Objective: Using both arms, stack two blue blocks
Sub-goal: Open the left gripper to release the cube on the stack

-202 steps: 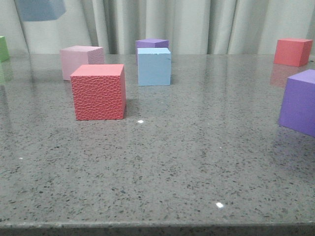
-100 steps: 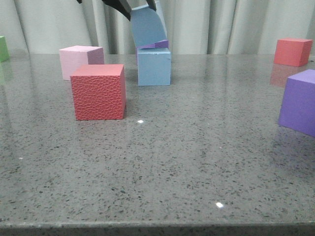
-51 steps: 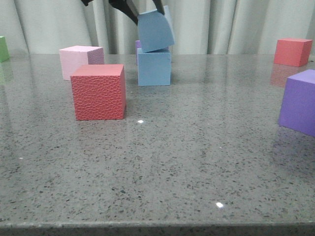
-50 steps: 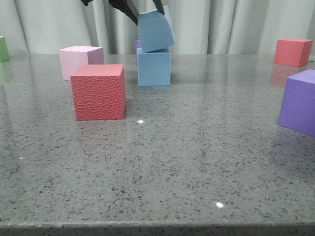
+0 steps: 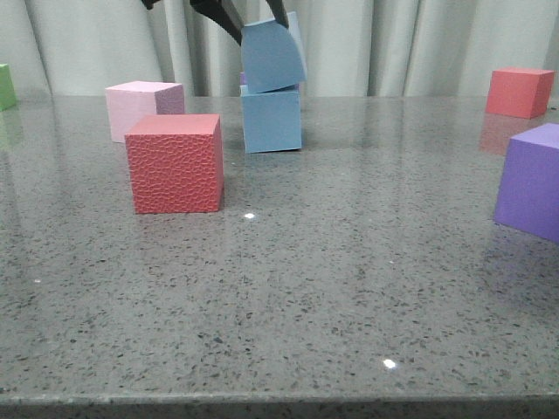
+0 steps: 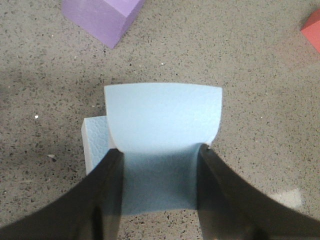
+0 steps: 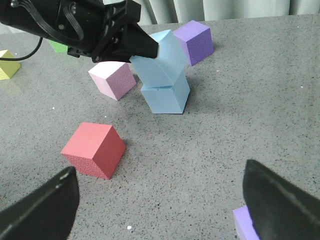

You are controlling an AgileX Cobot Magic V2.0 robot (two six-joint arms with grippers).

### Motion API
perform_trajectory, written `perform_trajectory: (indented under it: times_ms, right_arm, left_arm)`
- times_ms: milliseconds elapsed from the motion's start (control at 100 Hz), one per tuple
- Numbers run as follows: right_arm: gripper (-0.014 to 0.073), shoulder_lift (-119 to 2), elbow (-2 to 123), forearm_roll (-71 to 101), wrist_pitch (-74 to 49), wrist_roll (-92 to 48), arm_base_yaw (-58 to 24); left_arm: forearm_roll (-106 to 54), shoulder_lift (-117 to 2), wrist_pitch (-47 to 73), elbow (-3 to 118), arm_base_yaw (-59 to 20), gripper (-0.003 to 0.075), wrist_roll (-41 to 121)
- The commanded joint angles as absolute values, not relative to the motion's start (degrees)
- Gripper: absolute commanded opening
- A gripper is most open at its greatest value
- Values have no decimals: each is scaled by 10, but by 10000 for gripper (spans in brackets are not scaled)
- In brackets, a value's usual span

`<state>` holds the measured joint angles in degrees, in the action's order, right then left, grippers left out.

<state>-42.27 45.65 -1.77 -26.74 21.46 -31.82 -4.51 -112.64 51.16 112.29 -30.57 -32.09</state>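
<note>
My left gripper [image 6: 159,155] is shut on a pale blue block [image 6: 162,122] and holds it tilted on top of the second blue block [image 6: 95,140], which stands on the table. In the front view the held block [image 5: 272,54] rests on the lower block [image 5: 271,120], and the dark gripper [image 5: 253,10] comes in from the top edge. The right wrist view shows the same pair, upper block [image 7: 161,62] over lower block [image 7: 167,97], with the left arm [image 7: 85,27] reaching in. My right gripper [image 7: 160,200] is open and empty above bare table.
A textured red cube [image 5: 175,163] and a pale pink cube [image 5: 140,106] stand left of the stack. A purple cube [image 5: 531,181] is at the right edge, another purple one [image 7: 195,41] behind the stack, a red cube [image 5: 519,91] far right, a green cube [image 5: 6,85] far left.
The left gripper has carried the blue block in from the upper left and lowered it onto the standing blue block, which has shifted slightly left.
</note>
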Motion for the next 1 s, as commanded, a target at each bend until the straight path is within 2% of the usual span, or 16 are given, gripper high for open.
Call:
perform_trajectory:
  times_ms: [0, 140, 240, 670, 990]
  right_arm:
    - [654, -418, 471, -25, -223, 208, -317]
    - [654, -418, 471, -25, -223, 208, -317]
    - [654, -418, 471, -25, -223, 208, -317]
    - [654, -418, 471, -25, -228, 208, -317]
    - [654, -418, 471, -25, -228, 208, -317]
  left_arm:
    - [-45, -1096, 489, 1141, -310, 191, -328]
    - [-45, -1096, 489, 1141, -310, 428, -328]
    - [-45, -1096, 489, 1141, -310, 517, -328]
    - [-42, -1072, 488, 1146, -315, 524, -328]
    - [28, -1023, 489, 1146, -342, 504, -328]
